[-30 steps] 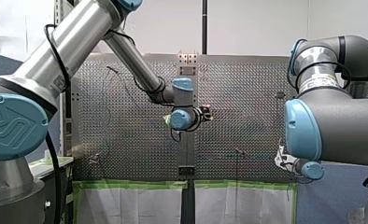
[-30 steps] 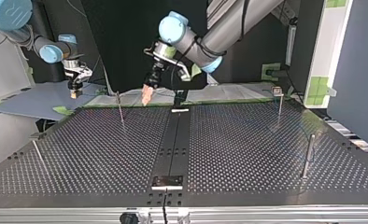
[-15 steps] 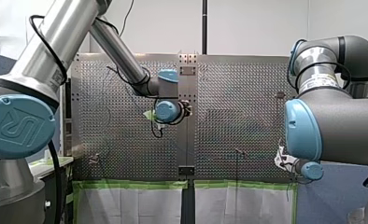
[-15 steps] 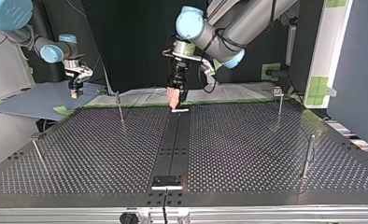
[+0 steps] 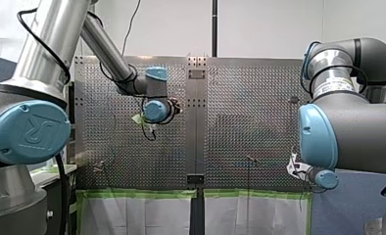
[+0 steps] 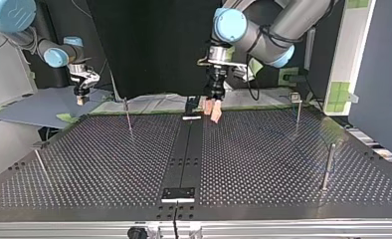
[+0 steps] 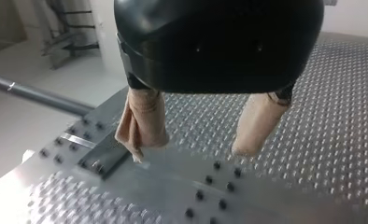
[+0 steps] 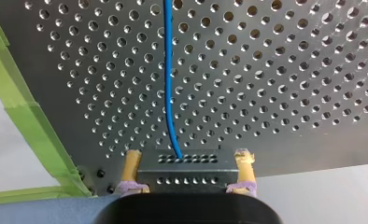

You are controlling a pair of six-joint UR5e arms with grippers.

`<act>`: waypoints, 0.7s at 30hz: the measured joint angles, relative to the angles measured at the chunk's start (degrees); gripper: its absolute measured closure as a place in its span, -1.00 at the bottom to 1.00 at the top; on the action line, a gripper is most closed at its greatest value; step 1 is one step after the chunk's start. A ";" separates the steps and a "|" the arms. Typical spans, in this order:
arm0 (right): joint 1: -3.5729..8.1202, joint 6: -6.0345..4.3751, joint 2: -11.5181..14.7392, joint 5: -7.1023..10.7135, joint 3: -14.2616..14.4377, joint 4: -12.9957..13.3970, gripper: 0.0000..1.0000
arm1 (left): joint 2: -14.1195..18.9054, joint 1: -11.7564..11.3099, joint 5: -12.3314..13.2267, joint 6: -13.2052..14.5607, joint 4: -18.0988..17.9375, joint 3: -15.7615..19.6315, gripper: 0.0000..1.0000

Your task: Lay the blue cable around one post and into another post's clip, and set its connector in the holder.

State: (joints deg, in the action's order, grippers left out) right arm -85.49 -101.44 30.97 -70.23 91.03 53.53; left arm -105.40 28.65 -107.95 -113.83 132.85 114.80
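Blue cable (image 8: 168, 70) is being seen in the right wrist view, running over the table (image 8: 275, 56) into the connector (image 8: 187, 170). That block is being clamped by the right gripper (image 8: 187, 156), pads on its sides. In the left wrist view, the left gripper (image 7: 194, 144) is being held wide open, empty, above the table. The cable is being judged thin, limp and light, best taken just behind the connector.
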 joint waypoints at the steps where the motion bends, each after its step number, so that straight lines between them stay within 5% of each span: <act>1: -0.02 -0.06 -0.01 0.00 0.00 0.06 0.97 | 0.50 -0.50 -0.03 -0.49 0.05 0.51 -1.00; 21: -0.20 -0.36 -0.13 0.00 -0.01 0.30 0.97 | 12.12 -12.12 -2.13 -12.10 1.13 12.13 -1.00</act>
State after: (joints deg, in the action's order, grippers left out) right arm -85.69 -101.80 30.84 -70.24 91.02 53.83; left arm -93.28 16.53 -110.09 -125.93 133.98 126.93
